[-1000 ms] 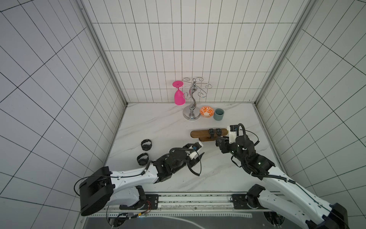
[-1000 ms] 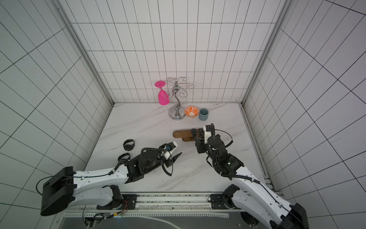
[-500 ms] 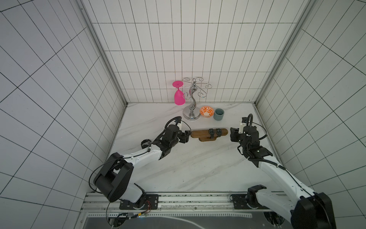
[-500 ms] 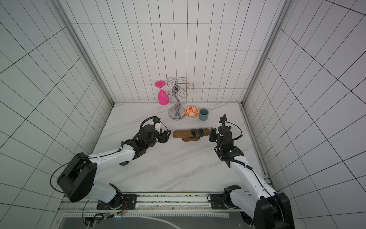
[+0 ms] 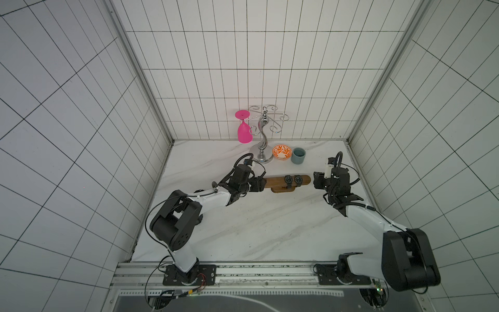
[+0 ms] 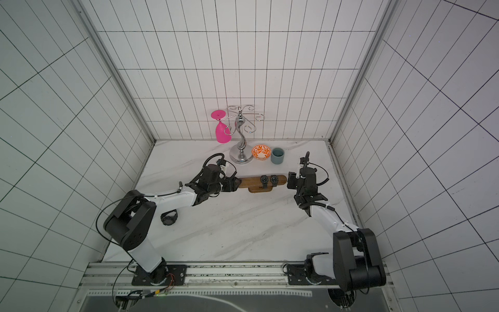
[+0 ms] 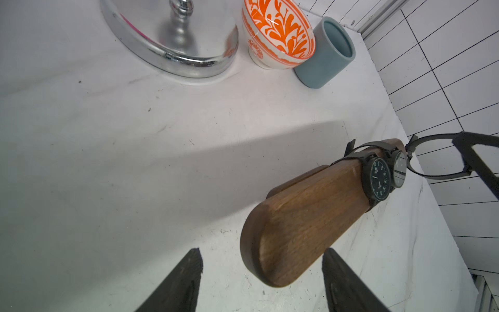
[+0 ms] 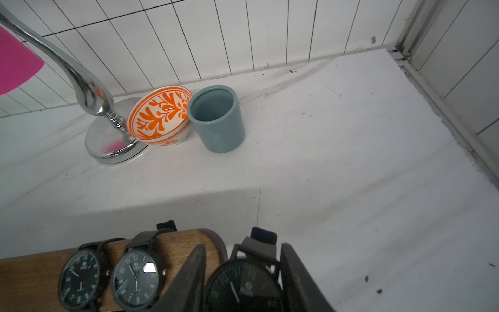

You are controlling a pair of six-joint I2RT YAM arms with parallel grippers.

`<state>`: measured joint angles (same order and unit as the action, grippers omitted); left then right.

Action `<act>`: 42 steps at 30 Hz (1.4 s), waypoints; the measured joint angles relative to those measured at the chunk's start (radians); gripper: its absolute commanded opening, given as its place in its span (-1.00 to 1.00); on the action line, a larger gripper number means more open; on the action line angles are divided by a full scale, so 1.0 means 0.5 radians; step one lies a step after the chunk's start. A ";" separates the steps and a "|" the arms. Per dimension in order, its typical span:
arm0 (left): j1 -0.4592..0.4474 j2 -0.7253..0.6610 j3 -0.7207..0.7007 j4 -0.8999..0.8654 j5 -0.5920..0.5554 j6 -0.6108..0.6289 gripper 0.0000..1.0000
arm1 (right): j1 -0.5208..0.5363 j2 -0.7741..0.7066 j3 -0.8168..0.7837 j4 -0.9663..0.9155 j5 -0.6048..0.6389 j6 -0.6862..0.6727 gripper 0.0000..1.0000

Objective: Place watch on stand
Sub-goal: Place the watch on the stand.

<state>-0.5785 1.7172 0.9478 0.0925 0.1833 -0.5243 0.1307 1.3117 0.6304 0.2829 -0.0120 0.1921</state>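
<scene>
Evidently the watch [image 8: 243, 286] is round, black-faced, green-numbered.

Five watches [image 6: 264, 179], one stand [image 5: 272, 181], one rack [image 5: 261, 156], one glass [image 5: 244, 133], one bowl [image 5: 281, 155], one cup [image 5: 298, 156]

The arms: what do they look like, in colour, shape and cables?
The left arm and right arm have white links and black joints. Black cables loop over the wrists. The left claw and right claw are black, with two flat tapering fingers.
</scene>
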 measured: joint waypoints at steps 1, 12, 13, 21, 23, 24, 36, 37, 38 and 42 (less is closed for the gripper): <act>0.005 0.016 0.005 0.001 0.013 -0.015 0.32 | 0.000 0.022 0.000 0.015 -0.018 -0.008 -0.43; 0.017 0.168 0.140 0.000 0.127 -0.124 -0.02 | 0.000 0.182 0.000 0.082 -0.213 -0.076 -0.44; 0.017 0.181 0.162 0.000 0.130 -0.127 -0.04 | 0.000 0.188 0.000 0.085 -0.224 -0.080 -0.43; 0.021 0.269 0.288 -0.043 0.139 -0.119 -0.17 | 0.002 0.224 0.000 0.101 -0.326 -0.107 -0.44; 0.023 0.275 0.307 -0.063 0.135 -0.113 -0.19 | 0.005 0.223 0.000 0.105 -0.338 -0.117 -0.44; 0.024 0.280 0.317 -0.076 0.132 -0.107 -0.21 | 0.006 0.223 0.000 0.105 -0.345 -0.123 -0.44; 0.036 0.362 0.462 -0.137 0.093 -0.005 -0.25 | 0.051 0.228 0.002 0.112 -0.403 -0.174 -0.44; 0.037 0.365 0.465 -0.137 0.093 0.000 -0.25 | 0.054 0.230 0.002 0.112 -0.404 -0.178 -0.44; 0.037 0.365 0.467 -0.138 0.093 0.004 -0.25 | 0.055 0.236 0.003 0.114 -0.406 -0.179 -0.43; 0.037 0.368 0.471 -0.141 0.092 0.018 -0.24 | 0.056 0.258 0.016 0.117 -0.406 -0.190 -0.36</act>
<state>-0.5598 1.9011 1.1831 0.0219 0.2291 -0.5152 0.1585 1.4406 0.6384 0.3412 -0.2150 0.0971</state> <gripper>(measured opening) 0.377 0.422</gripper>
